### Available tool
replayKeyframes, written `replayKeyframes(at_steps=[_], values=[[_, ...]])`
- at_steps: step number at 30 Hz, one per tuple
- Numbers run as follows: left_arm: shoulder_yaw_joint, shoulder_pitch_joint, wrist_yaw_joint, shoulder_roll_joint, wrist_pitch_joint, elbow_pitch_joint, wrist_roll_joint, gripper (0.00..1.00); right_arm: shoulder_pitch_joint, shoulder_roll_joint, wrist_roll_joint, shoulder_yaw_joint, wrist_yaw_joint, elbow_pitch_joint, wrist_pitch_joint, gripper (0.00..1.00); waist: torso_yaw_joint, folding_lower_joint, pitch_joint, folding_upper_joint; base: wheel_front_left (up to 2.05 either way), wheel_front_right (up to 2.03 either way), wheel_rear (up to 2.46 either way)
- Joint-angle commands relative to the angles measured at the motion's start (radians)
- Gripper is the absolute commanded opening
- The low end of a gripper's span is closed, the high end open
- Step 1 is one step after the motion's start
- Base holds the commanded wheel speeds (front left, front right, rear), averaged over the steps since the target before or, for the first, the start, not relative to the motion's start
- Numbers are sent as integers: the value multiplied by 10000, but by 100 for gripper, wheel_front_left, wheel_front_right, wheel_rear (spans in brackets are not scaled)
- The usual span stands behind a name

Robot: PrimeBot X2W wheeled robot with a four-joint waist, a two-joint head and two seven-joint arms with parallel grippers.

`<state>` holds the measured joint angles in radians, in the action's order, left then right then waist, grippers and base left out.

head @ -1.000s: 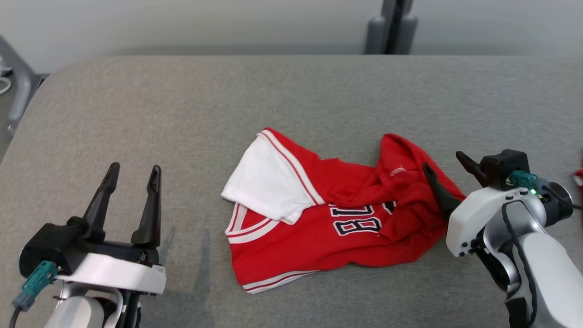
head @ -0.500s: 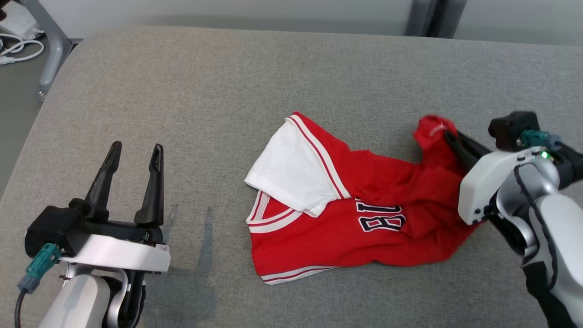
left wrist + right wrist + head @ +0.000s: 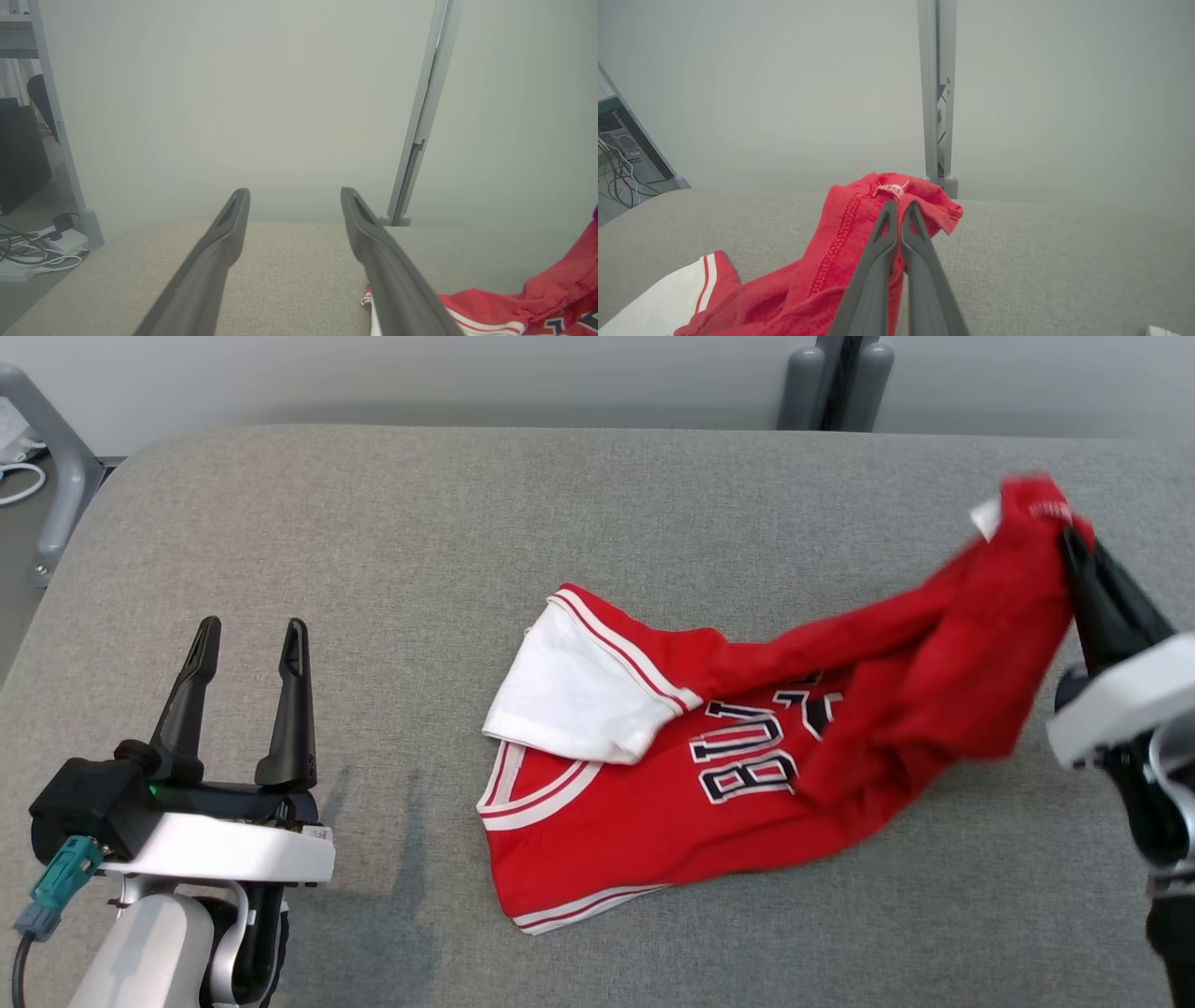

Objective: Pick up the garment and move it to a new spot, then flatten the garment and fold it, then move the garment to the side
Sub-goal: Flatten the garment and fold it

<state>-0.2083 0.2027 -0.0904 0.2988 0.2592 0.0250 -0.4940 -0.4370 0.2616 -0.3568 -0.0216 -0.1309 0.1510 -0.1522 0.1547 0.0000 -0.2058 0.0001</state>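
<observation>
The garment [image 3: 672, 775] is a red jersey with white sleeves, white trim and dark lettering, lying crumpled mid-table. My right gripper [image 3: 1069, 543] is shut on a fold of its red cloth at the far right and holds that end lifted off the table, stretched toward the back right. In the right wrist view the garment [image 3: 850, 233] bunches around the right gripper [image 3: 899, 205], whose fingers are pinched together on it. My left gripper [image 3: 250, 639] stands open over the table at the lower left, apart from the jersey. In the left wrist view the left gripper [image 3: 295, 193] is empty, the garment [image 3: 537, 298] at its right.
The grey fabric table [image 3: 373, 541] stretches wide with a rounded left edge. A grey post [image 3: 840, 383] stands behind its far edge. A metal frame leg [image 3: 56, 495] and cables [image 3: 28, 252] lie off the left side.
The right gripper closed on the jersey's right end and raised it up and toward the back right, stretching the cloth. The left gripper stayed open and still. The head camera shifted.
</observation>
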Motion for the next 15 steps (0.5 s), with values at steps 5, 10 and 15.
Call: replayKeyframes(at_steps=[5,10,15], values=[[82,-38,79,-65,49,33,78,100,1266,-531,-310,850,2,1314,924,0,-109,0,-12,-1,0,0,0],[193,-82,98,-78,53,66,71,100,1623,-1007,-589,1133,4,2757,2128,0,-246,0,-22,-1,0,0,0],[325,-233,78,-32,56,71,80,100,1528,-1142,-821,1179,4,3594,3016,100,-424,0,91,-1,0,0,0]])
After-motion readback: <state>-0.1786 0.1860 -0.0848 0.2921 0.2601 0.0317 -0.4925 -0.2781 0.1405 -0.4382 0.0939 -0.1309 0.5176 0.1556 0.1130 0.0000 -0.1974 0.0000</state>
